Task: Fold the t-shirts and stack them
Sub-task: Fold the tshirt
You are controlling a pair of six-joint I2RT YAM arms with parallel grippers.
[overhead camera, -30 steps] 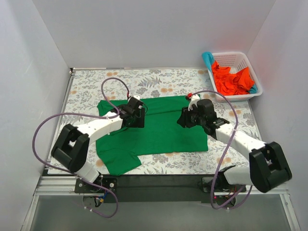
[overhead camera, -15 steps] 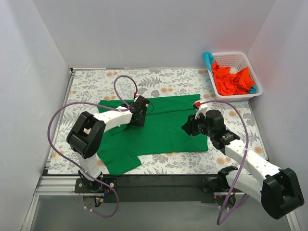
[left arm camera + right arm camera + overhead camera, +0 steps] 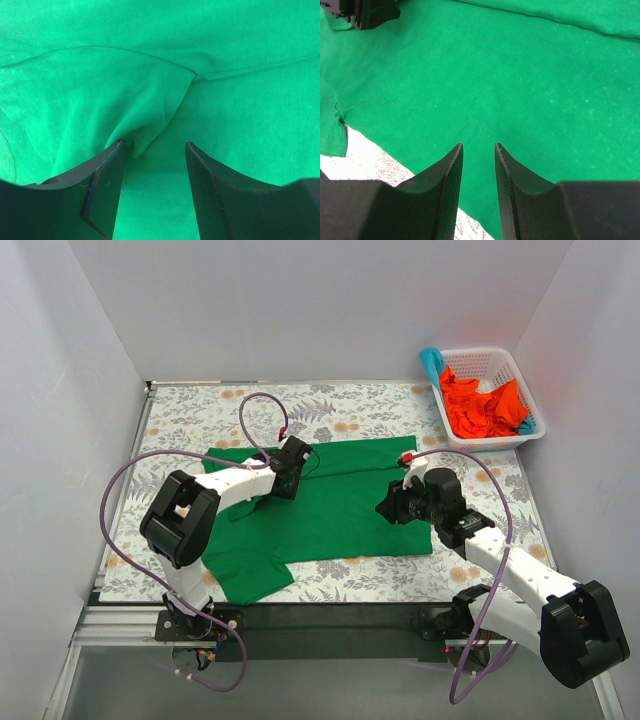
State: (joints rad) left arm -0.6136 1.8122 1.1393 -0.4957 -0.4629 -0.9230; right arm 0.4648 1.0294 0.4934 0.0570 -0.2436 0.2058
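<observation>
The bright green t-shirt [image 3: 335, 510] lies spread flat on the table, one sleeve hanging toward the near left. My left gripper [image 3: 286, 480] is low over its left part. In the left wrist view the left gripper [image 3: 155, 150] is open, and a folded sleeve tip [image 3: 137, 145] touches its left finger [image 3: 102, 185]. My right gripper [image 3: 392, 508] hovers over the shirt's right part. In the right wrist view the right gripper [image 3: 478, 150] is narrowly open and empty above the smooth green cloth [image 3: 520, 75].
A white lattice basket [image 3: 522, 437] at the far right corner holds orange-red shirts [image 3: 480, 405] and a teal-blue one [image 3: 432, 362]. The table has a floral cover [image 3: 200, 420]. White walls close in the left, right and back. The left gripper's body also shows in the right wrist view [image 3: 370, 12].
My right gripper has drawn back toward the near right over the shirt. My left gripper has shifted slightly lower. The shirt lies as before.
</observation>
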